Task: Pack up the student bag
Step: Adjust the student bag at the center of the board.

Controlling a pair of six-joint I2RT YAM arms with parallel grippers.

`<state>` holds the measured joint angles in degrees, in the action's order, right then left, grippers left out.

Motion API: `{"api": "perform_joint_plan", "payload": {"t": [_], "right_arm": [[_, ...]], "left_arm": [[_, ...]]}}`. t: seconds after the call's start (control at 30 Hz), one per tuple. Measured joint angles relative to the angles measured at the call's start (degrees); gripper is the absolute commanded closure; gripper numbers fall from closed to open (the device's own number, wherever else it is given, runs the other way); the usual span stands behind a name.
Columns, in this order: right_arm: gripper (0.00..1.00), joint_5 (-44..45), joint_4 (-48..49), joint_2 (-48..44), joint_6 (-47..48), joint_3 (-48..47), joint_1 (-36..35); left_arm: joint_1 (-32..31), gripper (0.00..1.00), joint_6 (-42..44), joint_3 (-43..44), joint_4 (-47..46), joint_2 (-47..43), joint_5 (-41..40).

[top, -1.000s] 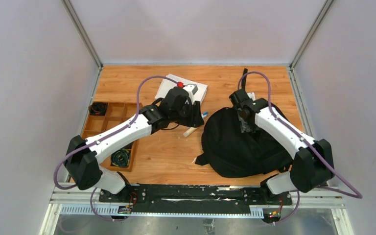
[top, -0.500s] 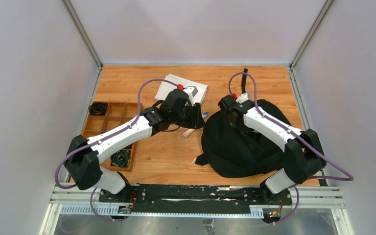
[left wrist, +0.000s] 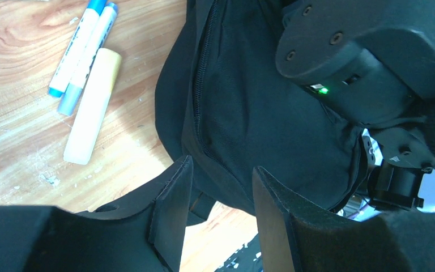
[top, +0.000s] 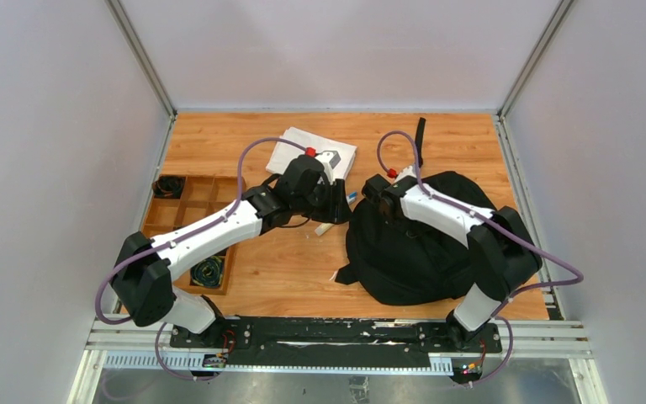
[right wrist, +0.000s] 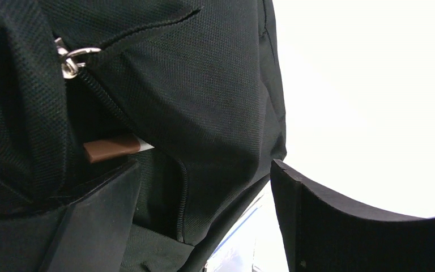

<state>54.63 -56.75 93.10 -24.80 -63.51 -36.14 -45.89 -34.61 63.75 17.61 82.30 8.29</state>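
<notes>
Toward the right half of the wooden surface (top: 286,269) lies the student bag (top: 412,252), a black slumped heap with one strap (top: 420,135) trailing to the far edge. Both of your arms meet at its far-left corner.

Your left pincer (left wrist: 220,170) sits just beside the bag's left flank, well above the wood. Its fingers (left wrist: 170,215) stand part-way apart, and the bag's lower edge shows through the gap; nothing looks clamped, though you cannot tell whether the fabric brushes a pad. A zipper line (left wrist: 201,102) runs down the bag right ahead of it. Beside the bag on the wood, from that wrist view, you have two blue markers (left wrist: 82,45) side by side and a pale yellow stick (left wrist: 92,113) touching them on the near side.

Your right pincer (right wrist: 204,170) is spread wide over the top of the bag, gripping nothing. Black fabric fills the space between its fingers (right wrist: 102,215). Up to the left a silver zipper pull (right wrist: 71,59) hangs at the mouth of an opening, and below it a brown piece with a white end (right wrist: 113,148) pokes out from under the fabric; what it is cannot be told.

Across the surface from the bag, a wooden tray (top: 187,192) with compartments sits at the left, dark coiled cables (top: 208,271) in its near compartment. A folded white cloth (top: 299,147) lies at the far side, behind your left arm.
</notes>
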Motion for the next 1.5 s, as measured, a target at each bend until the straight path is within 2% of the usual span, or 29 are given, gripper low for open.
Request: {"api": "perform_joint_plan", "payload": {"t": [0.4,0.77,1.03,1.17,1.33,1.43,1.5], "right_arm": [[0.12,4.87,-1.42,1.14,-1.14,-0.52,0.83],[0.12,5.07,-4.70,-11.23,-2.21,-2.23,0.92],[0.13,3.06,-4.94,-14.29,-2.10,-2.01,0.85],[0.19,1.14,-3.93,-14.80,-0.94,-1.05,0.85],[0.37,-1.75,-0.72,-15.02,1.25,1.55,0.85],[0.41,-2.82,0.83,-15.26,2.73,2.80,0.87],[0.47,-3.08,1.64,-15.17,3.26,3.04,0.94]], "left_arm": [[0.00,0.50,0.00,-0.79,-0.94,0.00,0.85],[0.00,0.50,0.00,-0.79,-1.33,-0.02,1.75],[0.00,0.50,-0.07,-0.79,-1.79,0.04,2.03],[0.00,0.51,-0.11,-0.79,-2.16,0.22,2.23],[0.00,0.52,-0.07,-0.79,-1.66,0.48,1.81],[0.00,0.52,-0.04,-0.96,-1.57,0.48,1.42],[0.00,0.52,-0.02,-1.20,-1.53,0.46,1.22]]}}
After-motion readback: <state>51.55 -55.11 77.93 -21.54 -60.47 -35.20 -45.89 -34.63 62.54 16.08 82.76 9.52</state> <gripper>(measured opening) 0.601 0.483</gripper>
